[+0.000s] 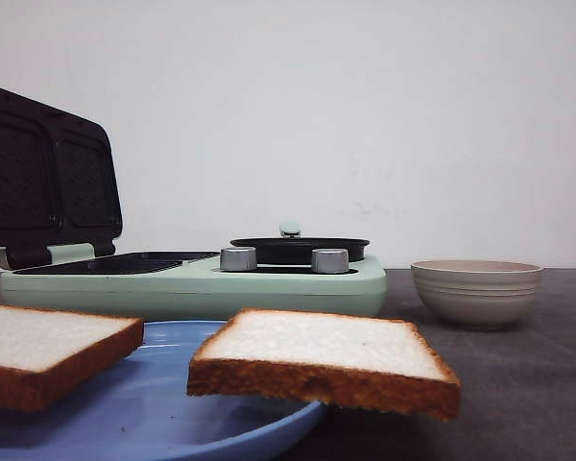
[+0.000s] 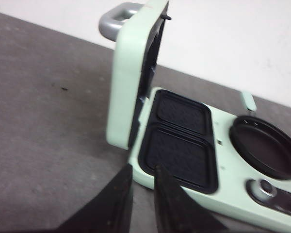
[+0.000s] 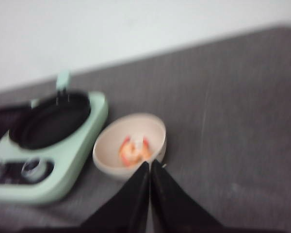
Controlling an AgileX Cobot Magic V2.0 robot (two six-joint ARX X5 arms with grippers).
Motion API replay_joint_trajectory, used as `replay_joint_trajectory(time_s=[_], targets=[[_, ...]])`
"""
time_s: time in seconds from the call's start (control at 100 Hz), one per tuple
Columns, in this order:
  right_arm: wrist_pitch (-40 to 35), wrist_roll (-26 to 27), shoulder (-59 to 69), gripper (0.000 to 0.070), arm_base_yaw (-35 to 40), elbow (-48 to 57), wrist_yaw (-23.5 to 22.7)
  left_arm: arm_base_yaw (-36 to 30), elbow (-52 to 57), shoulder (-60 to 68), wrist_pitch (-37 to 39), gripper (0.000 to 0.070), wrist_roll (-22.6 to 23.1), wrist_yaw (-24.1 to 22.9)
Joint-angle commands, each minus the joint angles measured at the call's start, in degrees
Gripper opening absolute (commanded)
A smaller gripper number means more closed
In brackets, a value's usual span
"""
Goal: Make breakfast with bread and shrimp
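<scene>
While hanging above the bench [image 2: 43,121], kept left claw [image 2: 141,194] slightly parted near the open mint breakfast maker [image 2: 184,160], holding nothing. Held right claw [image 3: 149,187] pressed together, empty, just beside the beige bowl [image 3: 131,145] with shrimp [image 3: 134,150] inside. Showed two bread slices [image 1: 326,360] [image 1: 38,351] lying on the blue plate [image 1: 173,413], near the camera.

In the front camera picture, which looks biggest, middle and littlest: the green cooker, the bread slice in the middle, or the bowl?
1. Green cooker: biggest, even though it sits farther back.
2. Middle bread slice: next, but it's nearest the camera, so it looks larger than it really is.
3. Bowl: littlest here; it may truly match the bread.
</scene>
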Motion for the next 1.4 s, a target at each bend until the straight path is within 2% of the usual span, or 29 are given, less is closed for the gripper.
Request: replay_joint_trajectory(time_s=[0.0,0.13,0.31,0.51,0.76,0.82,0.88,0.92,0.98,1.05,1.09,1.17,1.31,1.39], targets=[[-3.3,0.8,3.6,0.0000,0.0,2.9,-0.7,-0.1,3.2,2.8,-2.7,0.0004,0.1,2.8],[-10.3,0.7,10.3,0.0000,0.0,7.2,-2.5,-0.1,6.7,7.3,-7.7,0.0005,0.1,8.7],[-11.3,0.6,13.6,0.0000,0.0,7.9,-3.7,-0.1,7.0,10.4,-14.4,0.0005,0.0,16.7],[-12.9,0.7,13.5,0.0000,0.0,7.9,-3.8,-0.1,7.0,11.5,-20.8,0.0004,0.0,17.4],[-16.5,0.7,13.5,0.0000,0.0,7.9,-7.5,-0.1,7.0,11.4,-24.7,0.0007,0.0,17.6],[-16.5,0.7,13.5,0.0000,0.0,7.9,-9.5,-0.1,7.0,11.4,-25.3,0.0049,0.1,17.6],[-16.5,0.7,13.5,0.0003,0.0,7.9,-12.2,-0.1,7.0,11.5,-26.0,0.0119,0.2,18.2],[-16.5,0.7,13.5,0.0033,0.0,7.9,-13.7,-0.1,7.0,11.5,-26.4,0.0173,0.1,19.3],[-16.5,0.8,13.6,0.0132,0.0,7.9,-15.2,-0.1,7.0,11.8,-26.8,0.0240,0.1,21.4],[-16.5,0.8,13.6,0.0266,0.0,7.9,-16.1,-0.1,7.0,12.3,-27.1,0.0247,0.2,23.2],[-16.5,0.8,13.6,0.0316,0.0,7.9,-16.7,-0.1,7.0,12.7,-27.4,0.0247,0.4,23.7],[-16.5,1.0,13.6,0.0331,0.0,7.9,-17.9,-0.2,7.0,14.1,-28.7,0.0252,2.0,23.8],[-16.5,1.2,13.6,0.0331,0.0,7.9,-18.9,-0.2,7.0,18.4,-31.6,0.0319,5.6,23.8],[-16.5,1.2,13.5,0.0331,0.0,7.9,-19.8,-0.3,7.0,21.3,-31.8,0.0325,5.9,24.0]])
